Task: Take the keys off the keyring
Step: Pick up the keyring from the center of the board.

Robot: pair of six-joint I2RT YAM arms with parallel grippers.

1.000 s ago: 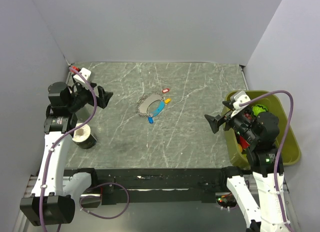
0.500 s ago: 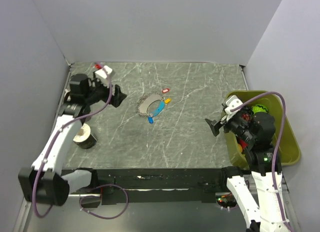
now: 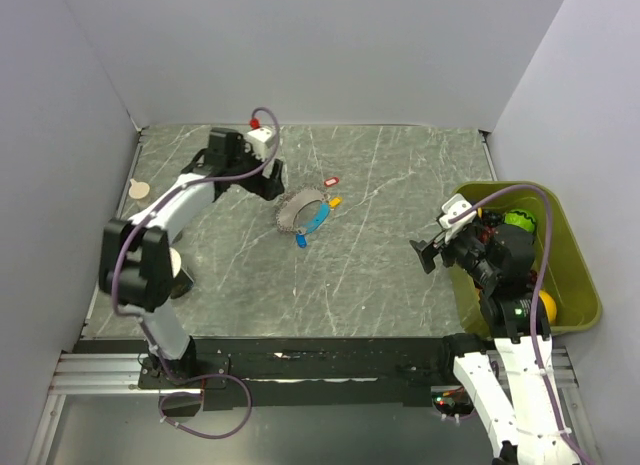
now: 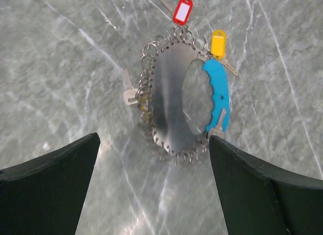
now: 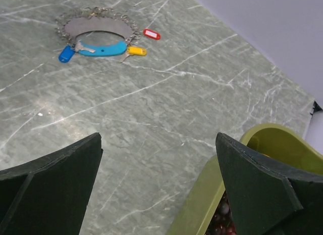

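Reaching across the table [image 3: 400,175], the left tool [image 3: 272,181] has swung in from the far left, where it hung half a second ago, and now sits just beside the keyring [image 3: 294,213]. Its jaws are spread wide with nothing held. From its wrist camera the keyring lies flat, straight ahead of the tool and centred between the two fingers. The red key [image 4: 182,10] is at the end farthest from the tool, the orange key [image 4: 218,44] far and to the right, and the light-blue strip [image 4: 217,96] runs down the side nearer the right finger. The blue key [image 5: 66,53] sits at that strip's end. Keyring and keys lie where they did before. The right tool [image 3: 425,255] has barely shifted. It is well apart from the keyring, jaws wide and empty, with the olive bin [image 3: 580,285] just behind it.
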